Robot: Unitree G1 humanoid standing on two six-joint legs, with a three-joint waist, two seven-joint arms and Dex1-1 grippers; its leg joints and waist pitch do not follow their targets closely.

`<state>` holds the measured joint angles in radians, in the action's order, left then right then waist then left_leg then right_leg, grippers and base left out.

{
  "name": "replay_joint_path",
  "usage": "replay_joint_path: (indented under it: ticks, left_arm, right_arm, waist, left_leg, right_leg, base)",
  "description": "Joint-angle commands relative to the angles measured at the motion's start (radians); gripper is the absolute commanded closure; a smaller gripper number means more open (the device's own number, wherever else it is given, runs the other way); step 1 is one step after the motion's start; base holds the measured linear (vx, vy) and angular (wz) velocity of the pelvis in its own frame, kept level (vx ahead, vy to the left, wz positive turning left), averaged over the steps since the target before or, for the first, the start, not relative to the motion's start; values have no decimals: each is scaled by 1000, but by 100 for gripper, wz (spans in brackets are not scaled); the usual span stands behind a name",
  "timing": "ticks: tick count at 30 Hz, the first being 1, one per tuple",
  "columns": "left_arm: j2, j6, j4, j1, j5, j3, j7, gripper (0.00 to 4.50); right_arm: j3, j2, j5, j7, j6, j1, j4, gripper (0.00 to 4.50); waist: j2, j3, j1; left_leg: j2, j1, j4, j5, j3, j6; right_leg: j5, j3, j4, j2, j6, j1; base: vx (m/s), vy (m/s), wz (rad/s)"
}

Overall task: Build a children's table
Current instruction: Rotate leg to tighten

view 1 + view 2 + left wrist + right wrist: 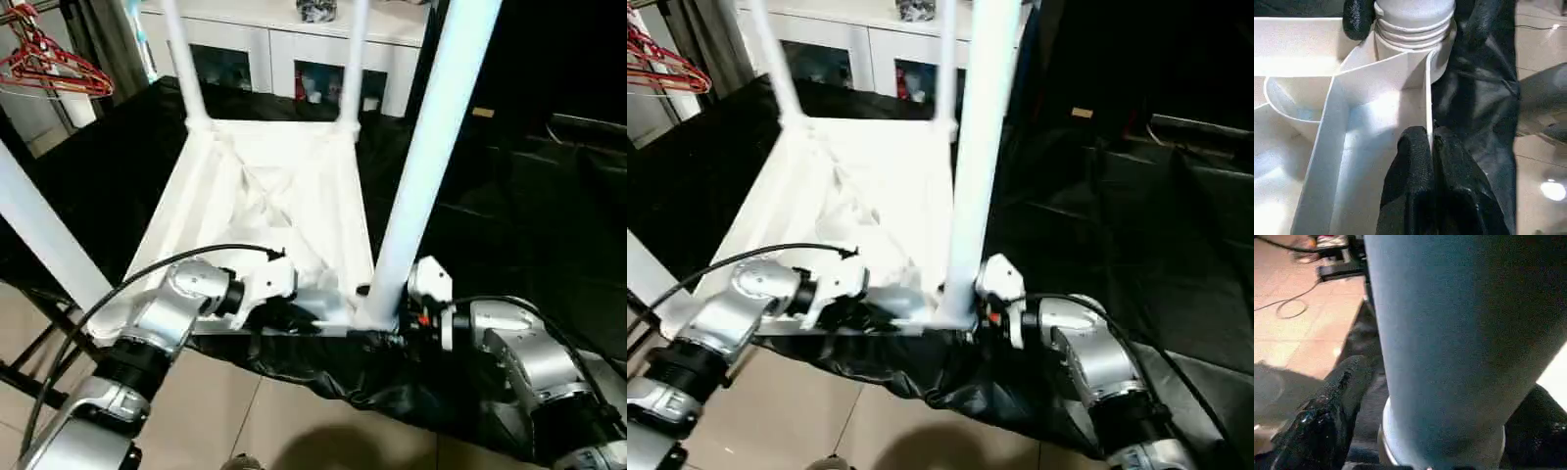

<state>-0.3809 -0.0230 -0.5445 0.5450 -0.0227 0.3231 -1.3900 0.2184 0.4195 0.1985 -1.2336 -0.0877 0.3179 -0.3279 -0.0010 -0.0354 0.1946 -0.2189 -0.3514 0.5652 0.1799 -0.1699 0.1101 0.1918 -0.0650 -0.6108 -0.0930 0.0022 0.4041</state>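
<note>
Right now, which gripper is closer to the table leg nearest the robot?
Right. The right gripper straddles the base of the leg, one finger on each side. The left gripper is shut on the tabletop's rim beside that corner.

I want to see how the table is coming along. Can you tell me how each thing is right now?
Table top: upside down on the black cloth.
Far legs: two standing in their sockets.
Near right leg: upright, thread still showing at its socket.
Near left leg: upright.
Left gripper: shut on the top's rim.
Right gripper: fingers on either side of the near right leg.
</note>
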Motion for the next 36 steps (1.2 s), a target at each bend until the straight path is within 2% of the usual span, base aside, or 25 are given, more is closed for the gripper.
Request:
replay_joint_path:
  ticks: [1,5,6,8,12,16,18,19,20,22,23,24,25,26,28,29,31,33,34,36]
  left_arm:
    - [3,-33,14,27,28,24,-65,450]
    - [-1,-44,-7,39,28,24,-73,450]
    - [-1,-47,-13,41,27,24,-72,450]
    - [2,-49,-20,43,27,23,-69,450]
    - [10,-47,-26,44,26,20,-61,450]
    - [22,-37,-30,43,27,12,-33,450]
    - [42,-25,-50,55,10,-1,34,450]
    - [49,-18,-57,60,4,-4,56,450]
    - [63,-12,-72,69,-14,-9,110,450]
    - [96,6,-102,84,-45,-18,218,450]
    - [96,6,-102,84,-45,-18,218,450]
    - [116,17,-111,88,-55,-23,271,450]
    - [126,24,-109,88,-60,-23,292,450]
    - [138,36,-106,89,-67,-23,320,450]
    - [154,54,-101,89,-77,-22,356,450]
    - [181,75,-99,90,-92,-20,413,450]
    - [199,88,-102,92,-99,-20,447,450]
    - [253,109,-112,94,-118,-18,529,450]
    - [270,116,-115,95,-124,-17,553,450]
    - [277,119,-116,95,-126,-16,562,450]
  right_arm:
    - [47,19,-8,-60,-7,13,34,86]
    - [54,24,-19,-66,1,11,28,99]
    - [55,24,-19,-66,1,8,30,132]
    - [55,26,-17,-63,0,1,38,136]
    - [51,25,-9,-54,-9,-10,46,172]
    - [44,7,-2,-23,-19,-27,45,184]
    - [19,-40,-12,70,-20,-30,14,186]
    - [10,-55,-17,103,-21,-29,2,186]
    - [-1,-80,-28,156,-11,-28,-16,186]
    - [-26,-145,-55,301,-11,-22,-58,186]
    - [-26,-145,-55,301,-11,-22,-58,186]
    - [-38,-185,-71,391,-17,-15,-84,186]
    - [-43,-206,-77,431,-22,-12,-95,187]
    - [-46,-228,-87,476,-28,-8,-107,187]
    - [-53,-259,-98,536,-39,-1,-123,187]
    - [-70,-308,-108,631,-52,16,-155,187]
    - [-83,-341,-118,699,-62,31,-182,187]
    - [-97,-411,-151,832,-76,71,-239,187]
    - [-97,-431,-157,858,-77,82,-252,187]
    - [-97,-439,-158,868,-77,87,-257,187]
  waist:
    - [-8,55,-1]
    - [-5,56,3]
    - [-6,55,3]
    - [-2,54,3]
    - [-6,54,4]
    - [-6,55,4]
    - [-2,53,3]
    - [-3,50,1]
    - [-4,49,-3]
    - [-3,47,-7]
    - [-5,46,-9]
    - [-5,45,-13]
    - [-4,46,-19]
    - [-5,46,-29]
    - [-4,46,-36]
    - [-5,45,-37]
    - [0,45,-48]
    - [1,46,-52]
    - [-4,46,-56]
    - [-1,47,-54]
  left_leg:
    - [-12,-2,-58,183,-7,-59]
    - [-12,0,-54,174,-9,-62]
    - [-10,0,-55,186,-9,-59]
    - [-11,-1,-57,205,-7,-49]
    - [-11,0,-58,214,-7,-41]
    - [-11,-2,-57,199,-6,-43]
    - [-10,0,-59,212,-7,-37]
    - [-9,-2,-62,234,-6,-27]
    - [-7,0,-66,259,-5,-14]
    - [-7,4,-70,283,-3,2]
    - [-6,4,-72,284,-2,8]
    - [-5,1,-76,293,2,12]
    - [-5,5,-76,299,2,15]
    - [-5,2,-77,300,3,14]
    - [-4,4,-76,305,2,13]
    - [-4,3,-76,303,2,12]
    - [-3,2,-79,313,4,21]
    - [-5,3,-78,309,4,19]
    - [-3,-2,-80,302,5,21]
    - [-2,3,-78,305,3,15]
  right_leg:
    - [116,37,60,-44,-207,-53]
    - [63,37,54,-42,-228,-50]
    - [76,36,56,-41,-227,-51]
    - [108,36,59,-44,-219,-52]
    - [128,37,61,-44,-208,-53]
    - [112,36,59,-44,-208,-54]
    - [129,36,63,-43,-205,-51]
    - [177,36,68,-45,-195,-51]
    - [247,35,75,-48,-175,-50]
    - [330,36,85,-50,-146,-46]
    - [349,36,87,-52,-138,-47]
    - [394,34,91,-53,-117,-50]
    - [412,35,96,-53,-109,-44]
    - [415,34,96,-52,-107,-45]
    - [411,35,97,-50,-108,-41]
    - [411,35,98,-50,-108,-41]
    - [416,34,97,-49,-110,-40]
    - [388,36,97,-47,-113,-38]
    - [375,35,94,-47,-116,-42]
    - [378,36,97,-47,-112,-39]
  base:
    - [0,0,0]
    - [0,0,0]
    - [0,0,0]
    - [0,0,0]
    - [0,0,0]
    - [0,0,0]
    - [0,0,0]
    - [0,0,0]
    - [0,0,0]
    - [0,0,0]
    - [0,0,0]
    - [0,0,0]
    - [0,0,0]
    - [0,0,0]
    - [0,0,0]
    - [0,0,0]
    - [0,0,0]
    - [0,0,0]
    - [0,0,0]
    - [0,0,0]
